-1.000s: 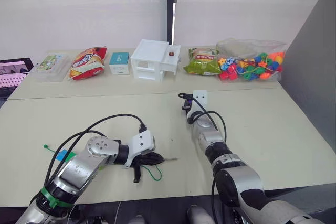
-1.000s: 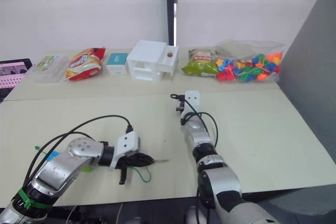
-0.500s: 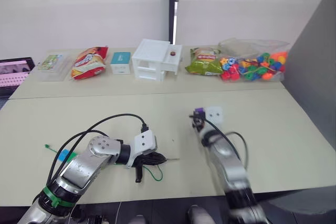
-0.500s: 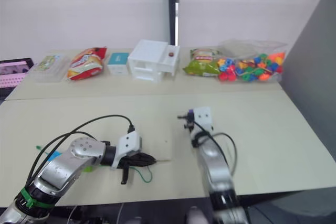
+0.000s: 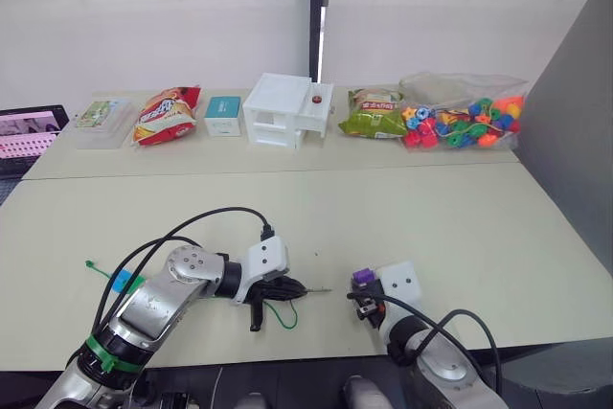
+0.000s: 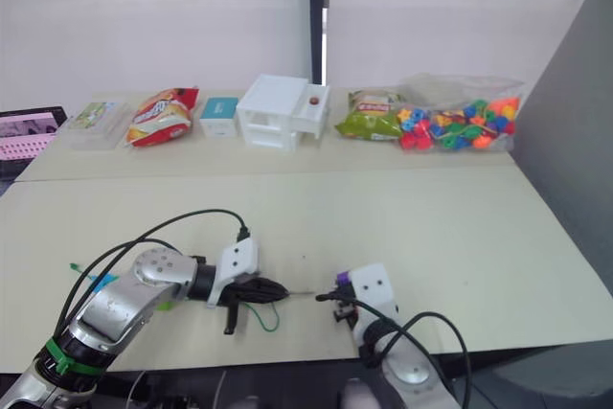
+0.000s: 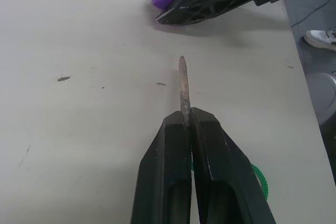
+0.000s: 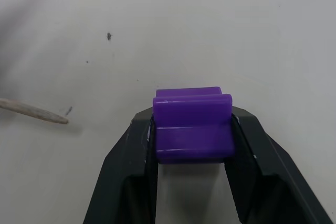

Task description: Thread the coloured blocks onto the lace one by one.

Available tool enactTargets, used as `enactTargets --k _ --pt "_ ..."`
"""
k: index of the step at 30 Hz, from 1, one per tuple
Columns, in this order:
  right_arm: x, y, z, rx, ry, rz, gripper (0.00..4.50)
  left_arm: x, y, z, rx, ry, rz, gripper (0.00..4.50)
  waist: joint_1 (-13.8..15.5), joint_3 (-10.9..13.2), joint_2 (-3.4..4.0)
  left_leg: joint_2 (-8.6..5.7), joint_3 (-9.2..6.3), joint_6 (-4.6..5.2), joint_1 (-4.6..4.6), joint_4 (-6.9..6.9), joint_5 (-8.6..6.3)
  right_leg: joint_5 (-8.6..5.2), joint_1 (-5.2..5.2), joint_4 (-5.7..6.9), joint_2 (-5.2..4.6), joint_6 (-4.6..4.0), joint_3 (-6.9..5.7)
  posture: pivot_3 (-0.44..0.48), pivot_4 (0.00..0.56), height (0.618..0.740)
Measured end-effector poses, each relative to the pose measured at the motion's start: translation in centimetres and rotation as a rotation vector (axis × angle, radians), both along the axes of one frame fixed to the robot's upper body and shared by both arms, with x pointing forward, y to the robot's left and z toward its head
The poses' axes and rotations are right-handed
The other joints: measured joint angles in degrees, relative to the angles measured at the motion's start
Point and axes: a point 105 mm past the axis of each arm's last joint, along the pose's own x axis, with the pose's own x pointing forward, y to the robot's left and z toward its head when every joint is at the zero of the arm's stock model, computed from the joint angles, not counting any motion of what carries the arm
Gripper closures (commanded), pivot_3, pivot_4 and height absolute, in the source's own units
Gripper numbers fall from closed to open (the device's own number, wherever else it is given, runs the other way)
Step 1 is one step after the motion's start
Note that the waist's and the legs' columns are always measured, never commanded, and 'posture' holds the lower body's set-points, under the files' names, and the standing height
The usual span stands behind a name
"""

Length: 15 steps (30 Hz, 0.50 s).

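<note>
Left end effector [image 7: 185, 124] pinches lace tip [image 7: 182, 85]; right end effector [image 8: 191, 129] clamps purple block [image 8: 192, 127]

R gripper [image 6: 337, 299] w/ purple block [image 6: 342, 280] just beside lace tip [image 6: 300, 294], L gripper [image 6: 273, 290] holding.

a pale table [image 5: 460, 217] carries snack bags [image 5: 165, 114], a white drawer box [image 5: 285, 110], a bead bag [image 5: 458, 122].

The lace [image 5: 281, 314] mostly hides under the left tool [image 7: 187, 124]. At the desk's [image 5: 460, 227] nine o'clock edge, a screen [image 5: 29, 131] is cut off.
</note>
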Motion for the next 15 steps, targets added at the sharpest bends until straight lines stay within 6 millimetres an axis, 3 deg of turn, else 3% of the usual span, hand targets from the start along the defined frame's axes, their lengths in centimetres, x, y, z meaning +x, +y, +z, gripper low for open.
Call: enactTargets --k 6,8,15 --pt "0.3 0.4 -0.2 0.029 0.021 -0.015 3.31 -0.1 -0.2 0.0 -0.004 0.001 -0.005 4.5 -0.1 -0.1 -0.15 0.02 0.0 0.0 0.02 0.0 0.0 0.0 0.02 -0.02 0.01 0.0 -0.01 0.0 0.15 0.74" --pt "0.4 0.3 -0.1 0.028 0.012 -0.025 2.25 0.0 -0.2 0.0 -0.004 0.001 -0.004 4.5 -0.1 -0.1 -0.15 0.01 0.0 0.0 0.02 0.0 0.0 0.0 0.01 -0.02 0.01 0.0 -0.01 0.0 0.15 0.74" --pt "0.5 -0.6 0.8 0.006 -0.039 -0.017 0.04 0.1 -0.1 -0.1 -0.002 0.006 0.002 4.5 0.2 -0.1 -0.15 0.0 0.0 0.0 -0.02 0.0 0.0 0.0 -0.01 -0.02 -0.01 0.0 -0.01 0.0 0.15 0.74"
